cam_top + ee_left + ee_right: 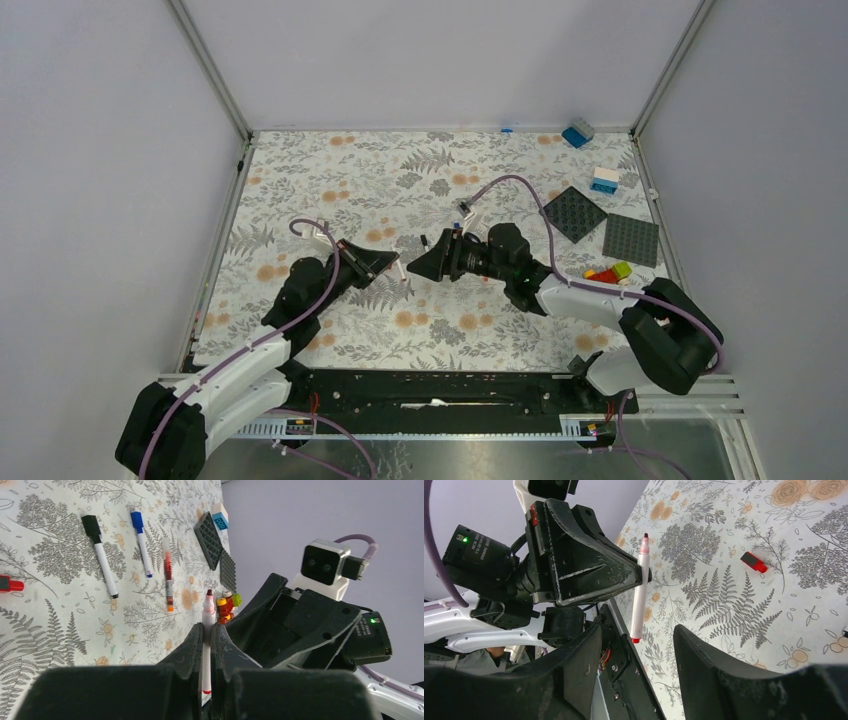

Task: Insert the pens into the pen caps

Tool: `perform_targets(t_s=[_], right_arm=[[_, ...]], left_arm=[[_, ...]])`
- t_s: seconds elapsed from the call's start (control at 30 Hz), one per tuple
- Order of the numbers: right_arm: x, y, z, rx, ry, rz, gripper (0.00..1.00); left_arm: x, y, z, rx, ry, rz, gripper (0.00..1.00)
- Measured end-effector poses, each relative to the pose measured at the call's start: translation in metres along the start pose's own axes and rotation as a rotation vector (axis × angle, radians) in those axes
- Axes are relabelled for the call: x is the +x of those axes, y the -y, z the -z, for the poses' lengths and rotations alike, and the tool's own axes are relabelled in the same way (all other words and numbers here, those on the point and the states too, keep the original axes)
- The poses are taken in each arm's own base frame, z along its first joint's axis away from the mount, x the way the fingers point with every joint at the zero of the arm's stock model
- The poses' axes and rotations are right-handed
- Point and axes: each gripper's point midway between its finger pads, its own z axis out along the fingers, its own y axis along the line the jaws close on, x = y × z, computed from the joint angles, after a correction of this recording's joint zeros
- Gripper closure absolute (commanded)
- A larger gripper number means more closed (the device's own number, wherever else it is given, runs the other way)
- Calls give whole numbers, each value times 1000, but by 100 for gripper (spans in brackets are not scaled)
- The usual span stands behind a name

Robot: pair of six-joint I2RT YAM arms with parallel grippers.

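Bolted at the near edge of the table (330, 170), the two arms reach inward and meet near its middle. The left gripper (207, 630) is clamped on a white pen (206, 652), pinching the barrel so that the bare dark-red tip sticks out past the fingers. The right gripper (639, 627) faces it just beside, its jaws apart with nothing between them.

A red pen cap (754, 561) lies alone on the patterned cloth beyond the held pen. In the left wrist view three more pens lie roughly side by side, near one another but apart: a black-ended pen (102, 562), a blue-ended pen (144, 550) and a red pen (168, 577).

Toward the right edge sits a brick cluster (608, 272) of red, yellow and green. Farther along that edge lie a grey baseplate (632, 240) and a second baseplate (575, 213), then a white-and-blue brick (604, 180). A blue brick (577, 132) sits in the far right corner.

Broad stretches of cloth lie open toward the far and left edges.
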Motion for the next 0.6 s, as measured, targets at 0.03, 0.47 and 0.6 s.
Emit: perform_targets(t_s=[0.03,0.47,0.6], right_arm=[[1,-1,-2,-4,-2,1,41],[4,-12,-22,-38,-29,-15,51],[6,-13,-25,-43,-36,-15,55]], left_arm=[[-1,2,0,9,4,2,100],[-6,18,3,78,30,11,100],[-7,20,3,85,33,10,100]])
